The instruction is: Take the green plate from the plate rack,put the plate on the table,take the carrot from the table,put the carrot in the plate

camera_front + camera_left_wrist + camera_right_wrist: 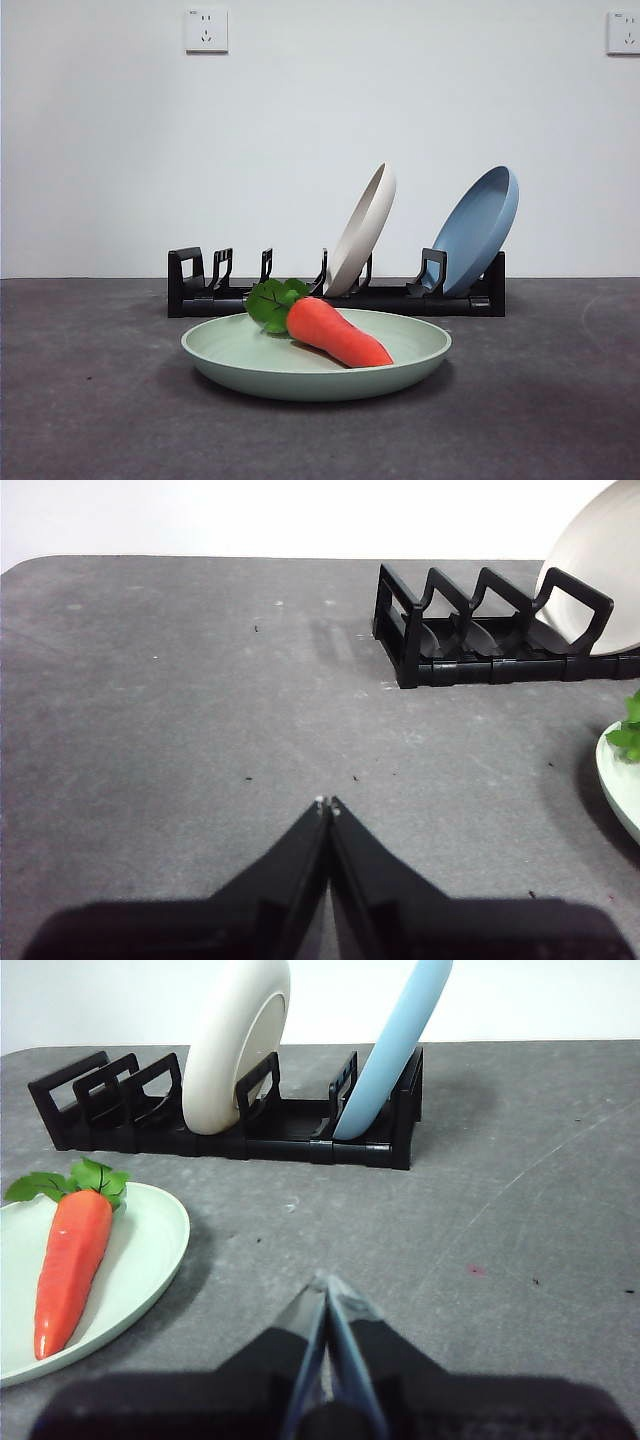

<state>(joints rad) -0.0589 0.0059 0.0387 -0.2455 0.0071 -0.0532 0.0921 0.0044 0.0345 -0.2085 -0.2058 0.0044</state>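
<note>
The green plate (260,362) lies flat on the table (80,400) in front of the plate rack (460,300). The carrot (335,333) lies in the plate with its green leaves toward the rack. In the right wrist view the plate (150,1245) and the carrot (68,1260) show off to one side of my right gripper (325,1282), which is shut and empty over bare table. My left gripper (327,804) is shut and empty over bare table; the plate's rim (618,780) and the rack's empty end (440,630) show in its view. Neither gripper shows in the front view.
A cream-beige plate (365,228) and a blue plate (482,228) lean in the rack's slots. The rack's other slots (215,270) hold nothing. A white wall with two sockets (206,30) stands behind the table.
</note>
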